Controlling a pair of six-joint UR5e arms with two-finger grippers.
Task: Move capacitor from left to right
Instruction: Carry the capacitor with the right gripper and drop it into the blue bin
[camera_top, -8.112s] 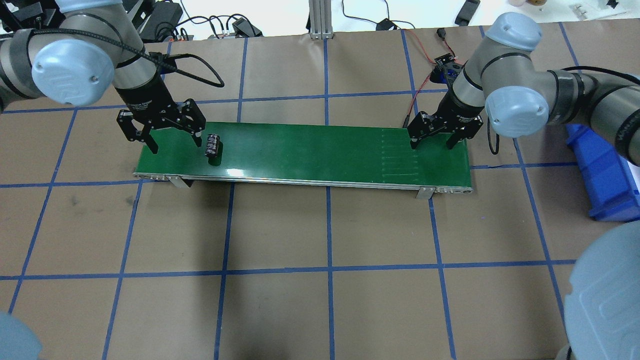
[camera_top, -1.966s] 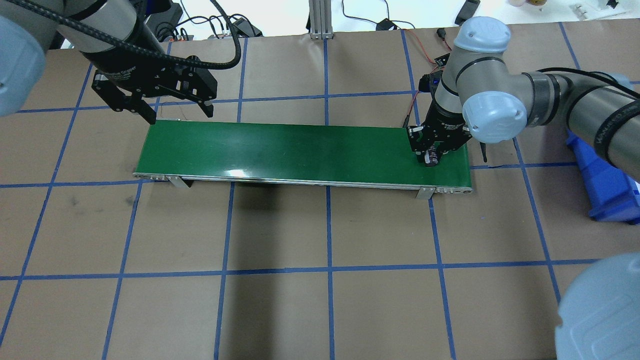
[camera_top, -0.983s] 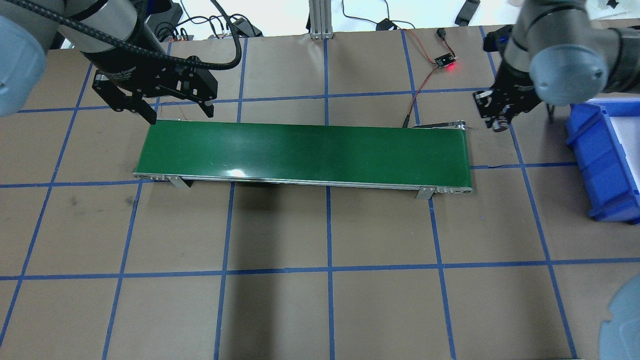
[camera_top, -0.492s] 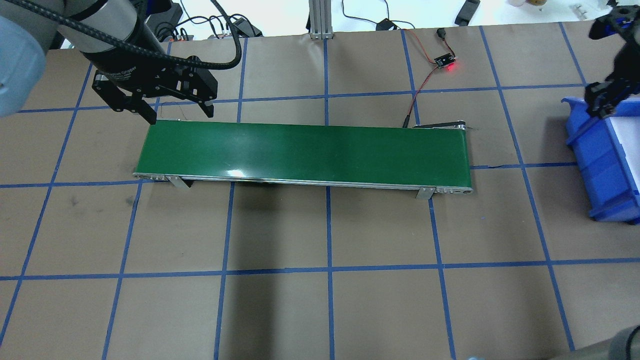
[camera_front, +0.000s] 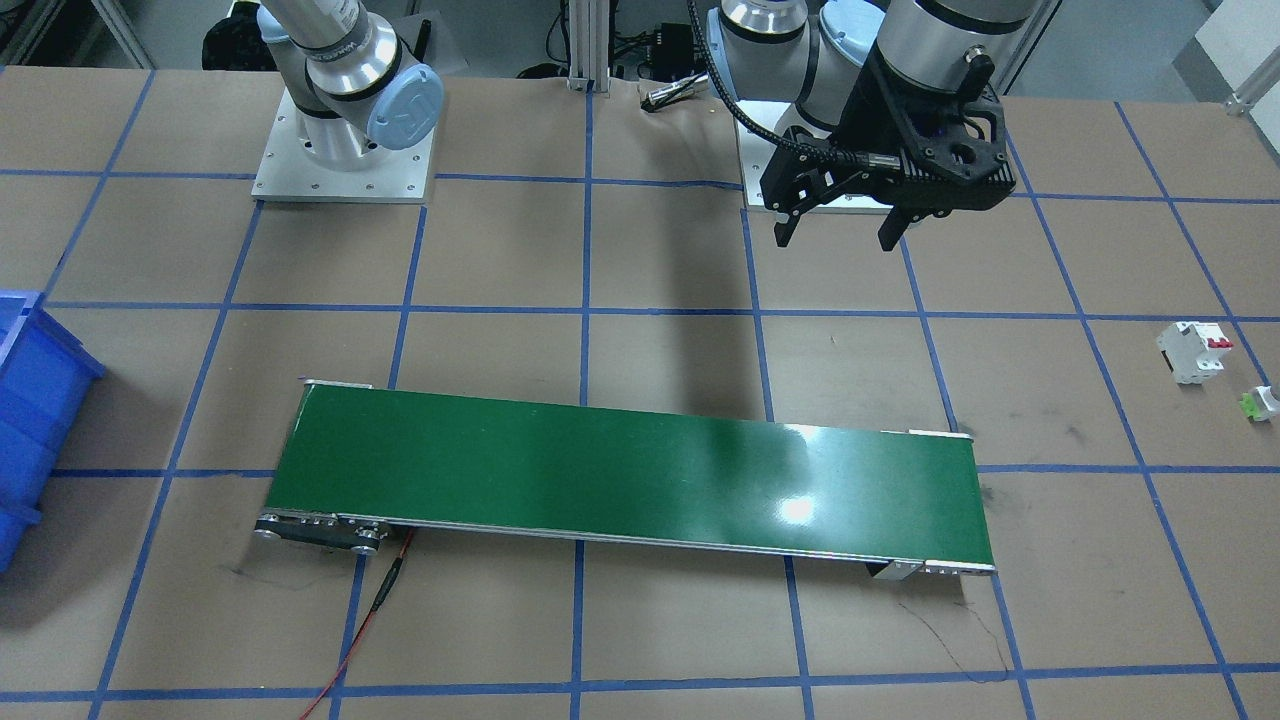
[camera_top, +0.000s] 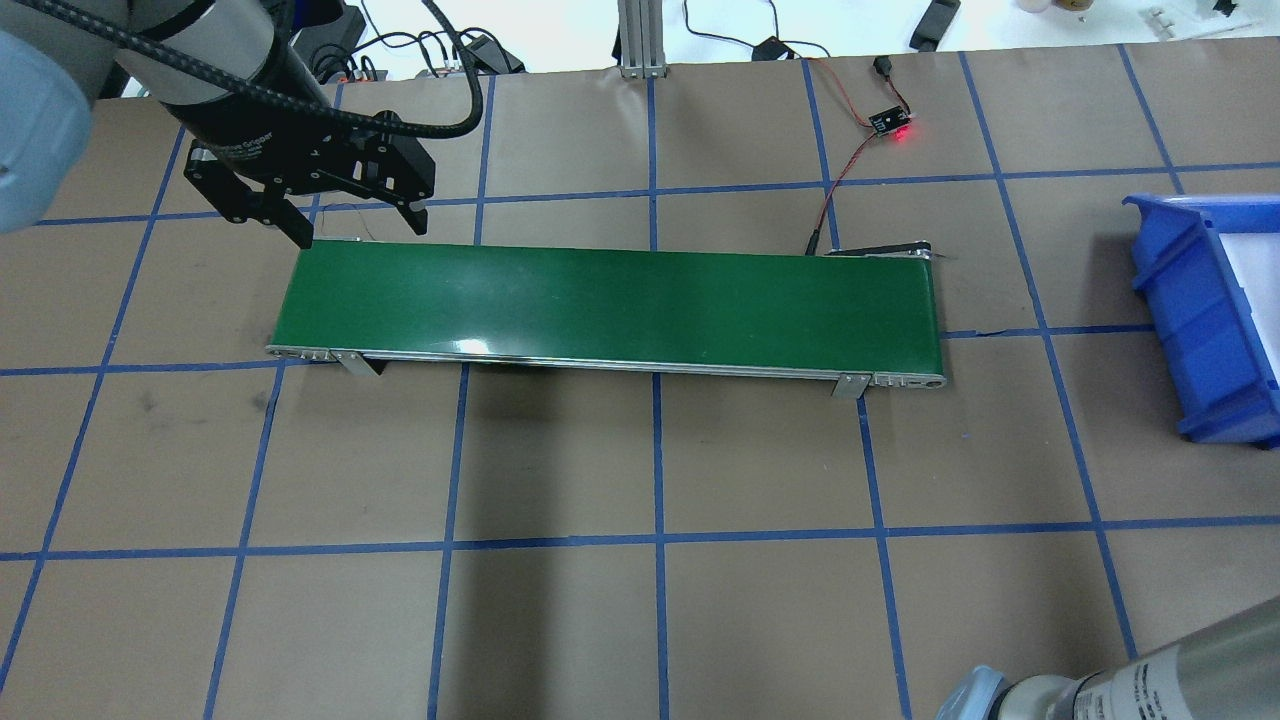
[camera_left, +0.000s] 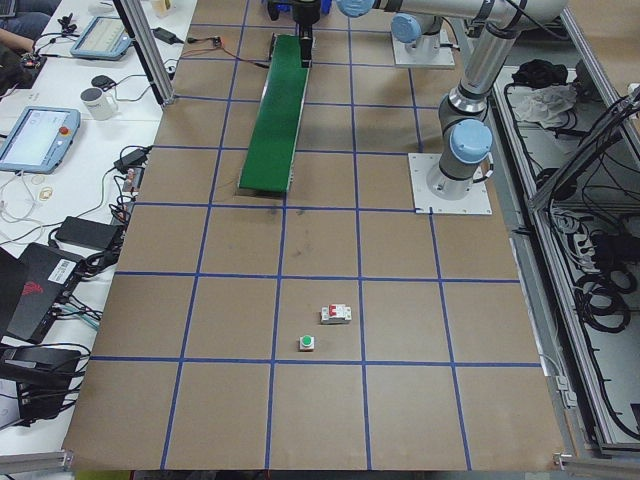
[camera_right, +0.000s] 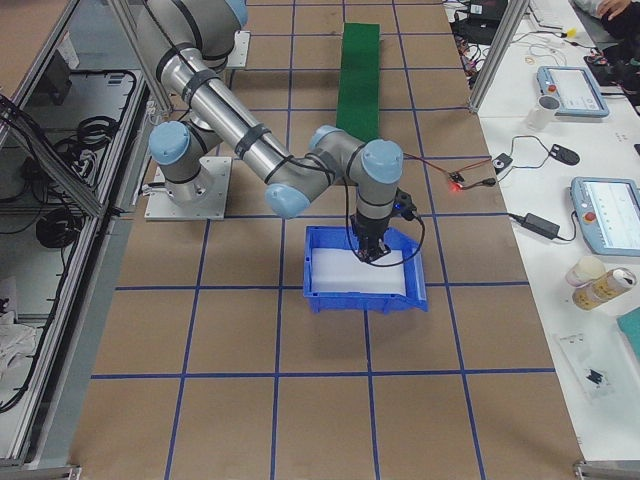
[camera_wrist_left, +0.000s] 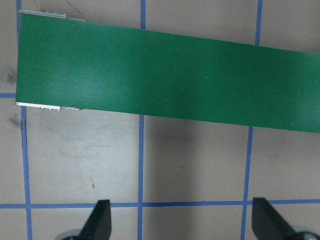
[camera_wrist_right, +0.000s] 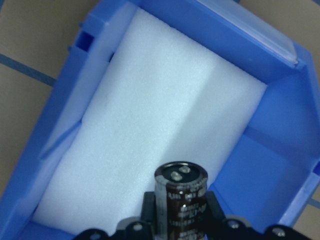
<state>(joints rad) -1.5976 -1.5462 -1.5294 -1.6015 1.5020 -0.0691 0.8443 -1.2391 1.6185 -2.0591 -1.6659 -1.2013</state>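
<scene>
Right gripper (camera_wrist_right: 181, 212) clamps capacitor (camera_wrist_right: 181, 187), axis across fingers; blue bin (camera_wrist_right: 280, 165) beneath, foam (camera_wrist_right: 150, 115) toward 12 o'clock. Left gripper (camera_top: 358, 230) spread wide.

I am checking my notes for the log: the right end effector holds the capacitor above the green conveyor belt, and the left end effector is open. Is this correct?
Not quite. The right end effector holds the capacitor above the blue bin with white foam lining, not above the green conveyor belt; the right wrist-mounted view shows this. The left end effector is open, as you wrote.
</scene>
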